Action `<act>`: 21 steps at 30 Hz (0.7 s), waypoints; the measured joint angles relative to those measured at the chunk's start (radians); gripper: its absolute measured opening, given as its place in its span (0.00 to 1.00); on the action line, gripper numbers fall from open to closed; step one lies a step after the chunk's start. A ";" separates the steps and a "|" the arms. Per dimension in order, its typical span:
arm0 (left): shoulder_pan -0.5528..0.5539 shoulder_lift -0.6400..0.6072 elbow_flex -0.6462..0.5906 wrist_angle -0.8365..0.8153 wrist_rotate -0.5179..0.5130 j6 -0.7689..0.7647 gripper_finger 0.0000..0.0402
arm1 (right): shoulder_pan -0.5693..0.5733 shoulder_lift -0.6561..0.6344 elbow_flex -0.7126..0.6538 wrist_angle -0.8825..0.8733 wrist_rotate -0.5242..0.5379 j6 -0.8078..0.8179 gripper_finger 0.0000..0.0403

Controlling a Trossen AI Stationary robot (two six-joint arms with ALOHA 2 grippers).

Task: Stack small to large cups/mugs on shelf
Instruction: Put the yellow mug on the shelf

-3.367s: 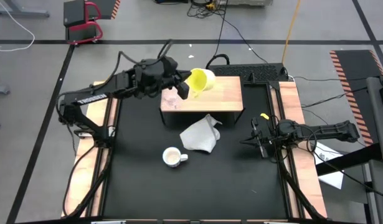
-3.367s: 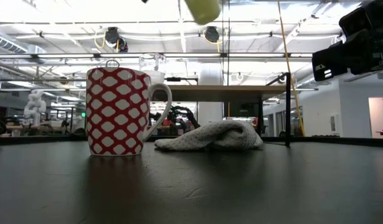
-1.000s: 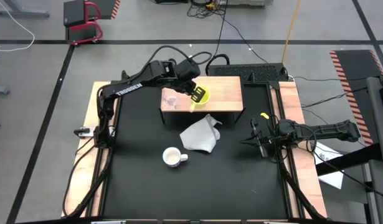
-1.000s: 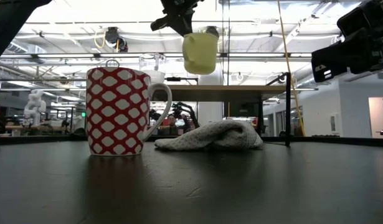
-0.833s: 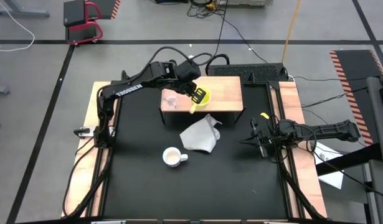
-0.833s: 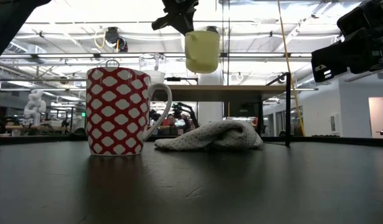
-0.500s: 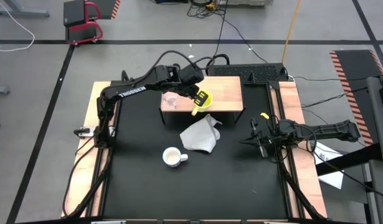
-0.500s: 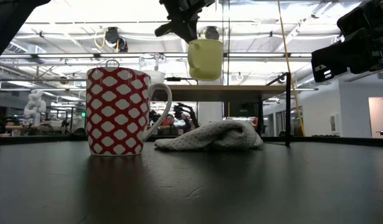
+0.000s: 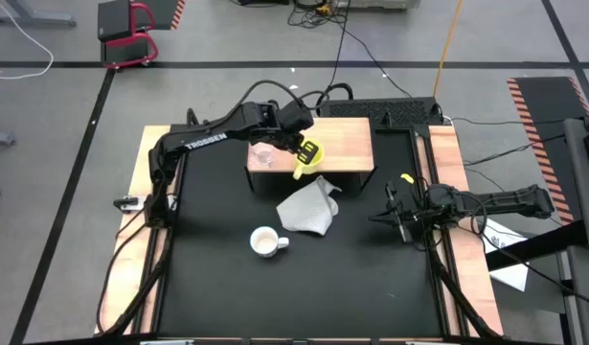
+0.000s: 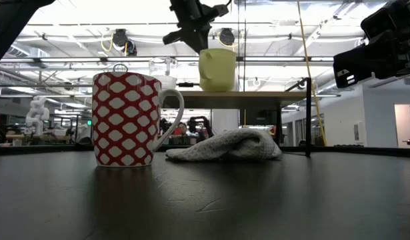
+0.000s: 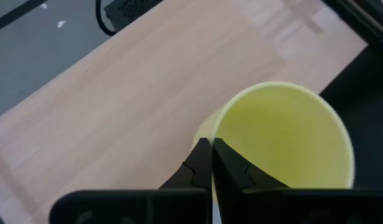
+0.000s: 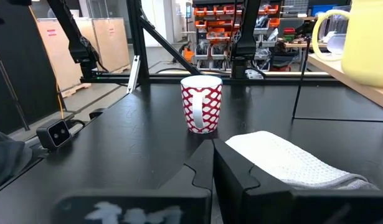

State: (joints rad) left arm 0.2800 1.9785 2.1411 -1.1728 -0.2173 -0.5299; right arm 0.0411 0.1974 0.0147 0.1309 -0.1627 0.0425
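Gripping the yellow cup point(image 11: 284, 140), left jaws closed on its rim.

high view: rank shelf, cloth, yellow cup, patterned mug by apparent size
1. shelf
2. cloth
3. patterned mug and yellow cup look alike; the left gripper covers part of the cup, so no ranking.
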 joint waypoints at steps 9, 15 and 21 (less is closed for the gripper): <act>0.014 0.000 -0.019 0.022 -0.001 0.000 0.00 | 0.000 0.000 0.000 0.000 0.000 0.005 0.00; 0.039 0.000 -0.019 0.021 -0.027 0.008 0.00 | 0.000 0.000 0.000 0.000 0.000 0.007 0.00; 0.060 0.000 -0.019 0.016 -0.030 0.019 0.00 | 0.000 0.000 0.000 0.000 0.000 0.017 0.00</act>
State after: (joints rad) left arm 0.3398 1.9785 2.1216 -1.1572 -0.2470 -0.5106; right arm 0.0412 0.1974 0.0147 0.1307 -0.1627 0.0595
